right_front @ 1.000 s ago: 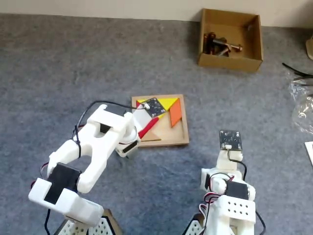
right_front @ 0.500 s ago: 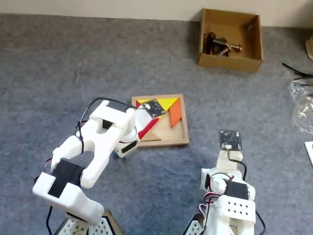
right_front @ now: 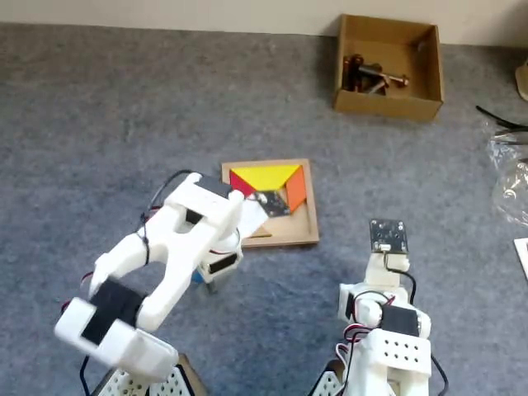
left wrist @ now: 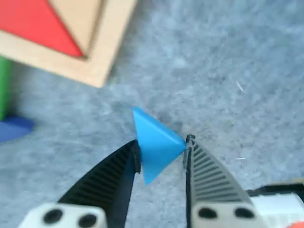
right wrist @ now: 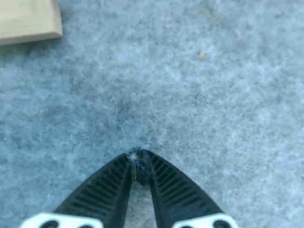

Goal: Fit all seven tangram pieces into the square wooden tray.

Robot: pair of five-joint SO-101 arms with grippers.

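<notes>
The grey counter (right_front: pixel 99 124) spreads wide under both arms. The left arm (right_front: pixel 165 256) leans in over the tray's near-left corner, the biggest thing on show. The right arm (right_front: pixel 384 330) sits upright, well off to the tray's right.

Up at the far edge stands a cardboard box (right_front: pixel 384 106) with a few dark metal bits inside.

At centre, the square wooden tray (right_front: pixel 289 241). A yellow piece (right_front: pixel 268 176) lies along its far side, an orange piece (right_front: pixel 295 194) sits to the right, and a red piece (right_front: pixel 239 181) is tucked in at the far left.

Wrist camera now: the left jaws are clamped on a blue triangle (left wrist: pixel 156 142), one finger on each side of it. It is over bare counter just off the tray's corner (left wrist: pixel 95 66), outside the tray. Whether it touches the counter, I cannot tell.

Beside the tray on the counter lie a green piece (left wrist: pixel 4 88) and a dark blue piece (left wrist: pixel 14 128).

The right jaws are pressed together at the tips, gripping nothing, above plain counter near a tray corner (right wrist: pixel 28 21).
</notes>
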